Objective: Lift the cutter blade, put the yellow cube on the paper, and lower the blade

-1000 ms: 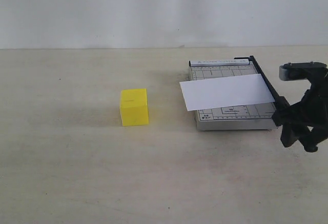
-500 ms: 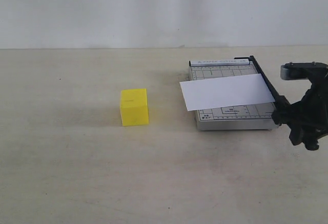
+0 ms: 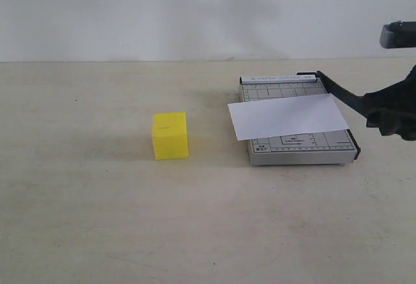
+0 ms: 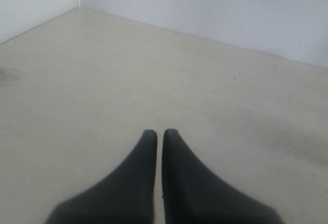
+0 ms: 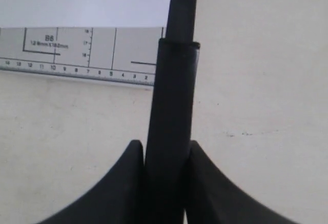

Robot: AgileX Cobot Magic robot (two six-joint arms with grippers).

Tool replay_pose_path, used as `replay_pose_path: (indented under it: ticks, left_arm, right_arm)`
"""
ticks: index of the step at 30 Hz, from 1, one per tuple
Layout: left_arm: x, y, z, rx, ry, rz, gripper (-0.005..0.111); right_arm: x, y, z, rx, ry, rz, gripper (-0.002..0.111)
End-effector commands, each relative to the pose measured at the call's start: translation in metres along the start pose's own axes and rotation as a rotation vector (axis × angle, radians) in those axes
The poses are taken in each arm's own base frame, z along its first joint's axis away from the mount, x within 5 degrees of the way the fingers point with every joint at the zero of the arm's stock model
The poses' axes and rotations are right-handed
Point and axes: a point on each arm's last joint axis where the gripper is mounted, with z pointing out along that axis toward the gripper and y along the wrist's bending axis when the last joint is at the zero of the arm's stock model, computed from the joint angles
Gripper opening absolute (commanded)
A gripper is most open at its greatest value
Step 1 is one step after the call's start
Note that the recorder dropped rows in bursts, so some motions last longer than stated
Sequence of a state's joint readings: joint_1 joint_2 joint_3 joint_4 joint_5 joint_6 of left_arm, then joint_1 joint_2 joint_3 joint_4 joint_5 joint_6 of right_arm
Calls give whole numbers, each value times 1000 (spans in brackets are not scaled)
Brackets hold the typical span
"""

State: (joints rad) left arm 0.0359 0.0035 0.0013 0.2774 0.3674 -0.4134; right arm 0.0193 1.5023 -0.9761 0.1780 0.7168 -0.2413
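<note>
Right jaws pinch the cutter blade (image 5: pixel 171 90), angled up over the paper (image 3: pixel 288 116) — left jaws pressed together.

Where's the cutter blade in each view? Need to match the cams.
Exterior: cutter blade slants up from the trimmer hinge into the right hand.
Left wrist: not in it.
Right wrist: thick handle clamped in that hand.
Shared landmark: the trimmer's printed ruler.
</note>
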Motion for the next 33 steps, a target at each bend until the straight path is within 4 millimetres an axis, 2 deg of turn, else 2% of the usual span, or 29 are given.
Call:
replay_pose_path:
  ticks: [1, 3, 5, 8, 10, 11, 13, 15, 18, 21, 25, 28, 33]
  left_arm:
    - [-1, 0, 0, -1, -6, -5, 4]
    - [-1, 0, 0, -1, -6, -5, 4]
    - [-1, 0, 0, -1, -6, -5, 4]
    - [-1, 0, 0, -1, -6, -5, 4]
    - [-1, 0, 0, -1, -6, -5, 4]
    - [-1, 0, 0, -1, -6, -5, 4]
    - [-1, 0, 0, -1, -6, -5, 4]
    - [-1, 0, 0, -1, -6, -5, 4]
    - [-1, 0, 0, -1, -6, -5, 4]
    - [-1, 0, 0, -1, -6, -5, 4]
    - [-1, 0, 0, -1, -6, -5, 4]
    - [-1, 0, 0, -1, -6, -5, 4]
    - [-1, 0, 0, -1, -6, -5, 4]
  right_arm:
    - [-11, 0, -22, 36, -152, -70, 1]
    - [-11, 0, -24, 36, -156, -75, 1]
    - [-11, 1, -24, 32, -153, -78, 6]
    - [-11, 3, -23, 12, -153, -93, 29]
    - [-11, 4, -24, -5, -158, -82, 53]
    - [-11, 5, -24, -15, -160, -89, 61]
    - [-11, 9, -28, -46, -185, -101, 61]
    - [-6, 14, -37, -74, -266, -103, 55]
    - [9, 20, -55, -84, -414, -117, 48]
    - [35, 25, -72, -73, -529, -134, 48]
    - [84, 31, -87, -68, -662, -71, 48]
    - [118, 31, -93, -44, -765, -14, 48]
    - [157, 34, -92, -54, -857, 54, 48]
